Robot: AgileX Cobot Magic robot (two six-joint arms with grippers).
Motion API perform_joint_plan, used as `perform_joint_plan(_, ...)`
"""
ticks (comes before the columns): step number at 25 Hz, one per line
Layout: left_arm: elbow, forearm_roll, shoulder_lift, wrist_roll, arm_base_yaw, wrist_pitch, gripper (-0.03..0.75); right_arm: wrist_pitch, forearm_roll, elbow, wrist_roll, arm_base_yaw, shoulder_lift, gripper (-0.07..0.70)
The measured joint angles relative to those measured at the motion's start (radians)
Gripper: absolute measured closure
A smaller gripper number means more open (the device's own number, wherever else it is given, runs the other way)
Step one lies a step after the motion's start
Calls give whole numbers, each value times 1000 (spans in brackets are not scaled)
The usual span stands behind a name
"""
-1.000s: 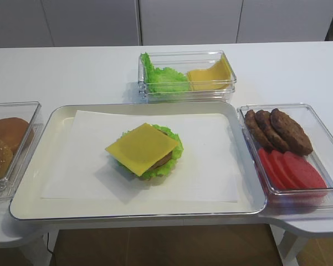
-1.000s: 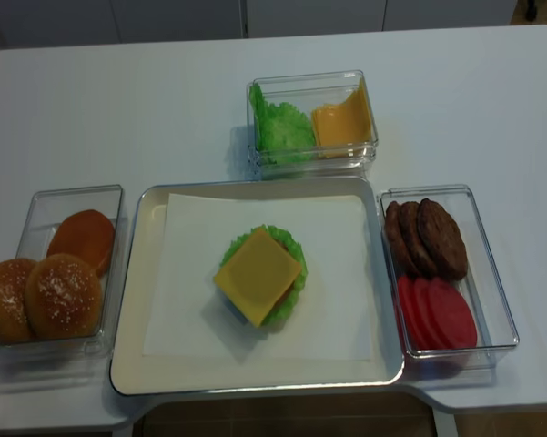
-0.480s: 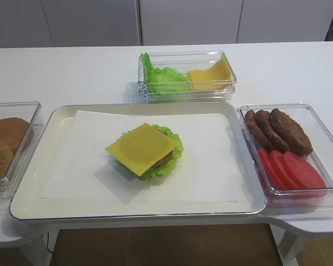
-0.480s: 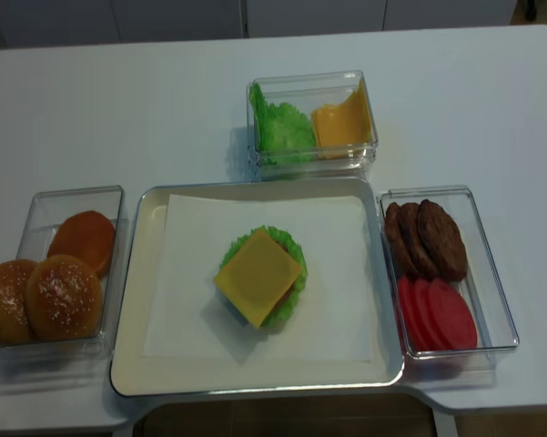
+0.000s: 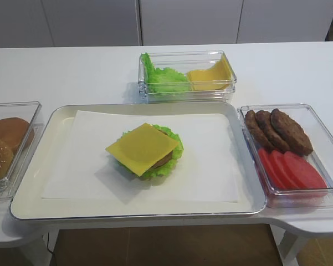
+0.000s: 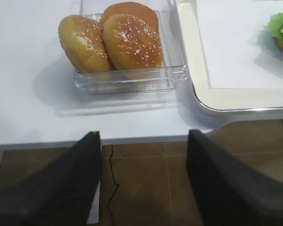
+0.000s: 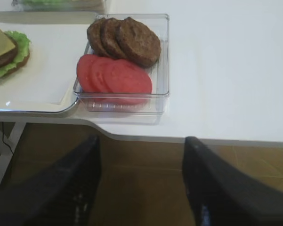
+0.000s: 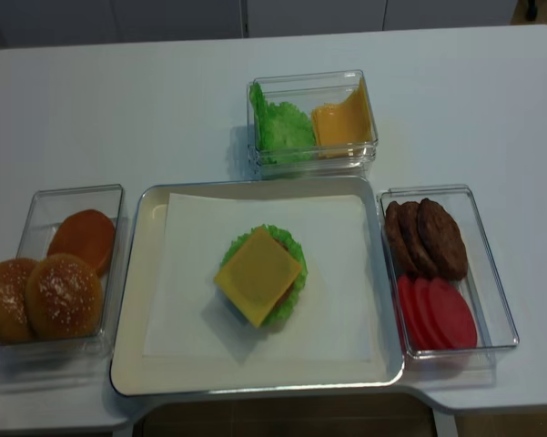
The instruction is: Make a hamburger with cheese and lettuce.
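Cheese [image 8: 258, 275] tops the hamburger [image 5: 165, 159] mid-tray [image 8: 132, 319]; lettuce [image 8: 293, 246] rings it. Both grippers [image 7: 141, 188] [image 6: 143, 183] hang spread, apparently empty, off the tabletop's [image 8: 118, 109] six-o'clock edge.

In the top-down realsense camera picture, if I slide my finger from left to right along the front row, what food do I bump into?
sesame buns → hamburger on the tray, with its cheese on top and lettuce peeking out → tomato slices
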Motion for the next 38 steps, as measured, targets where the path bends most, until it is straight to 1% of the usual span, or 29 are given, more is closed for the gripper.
perform_joint_plan(4,0,0,0,0,0,0,285,-54,0,82,-11,0,0,213)
perform_joint_plan(6,0,0,0,0,0,0,285,-95,0,96,-27,0,0,213)
perform_joint_plan(8,0,0,0,0,0,0,285,-139,-1,98,-68,0,0,213)
perform_joint_plan(10,0,0,0,0,0,0,285,-158,-2,106,-91,0,0,213)
perform_joint_plan(17,0,0,0,0,0,0,285,-161,-5,116,-103,0,0,214)
perform_joint_plan(21,0,0,0,0,0,0,285,-152,6,123,-103,0,0,214)
perform_joint_plan(29,0,0,0,0,0,0,285,-152,48,127,-96,0,0,214)
perform_joint_plan(38,0,0,0,0,0,0,285,-152,55,127,-94,0,0,214)
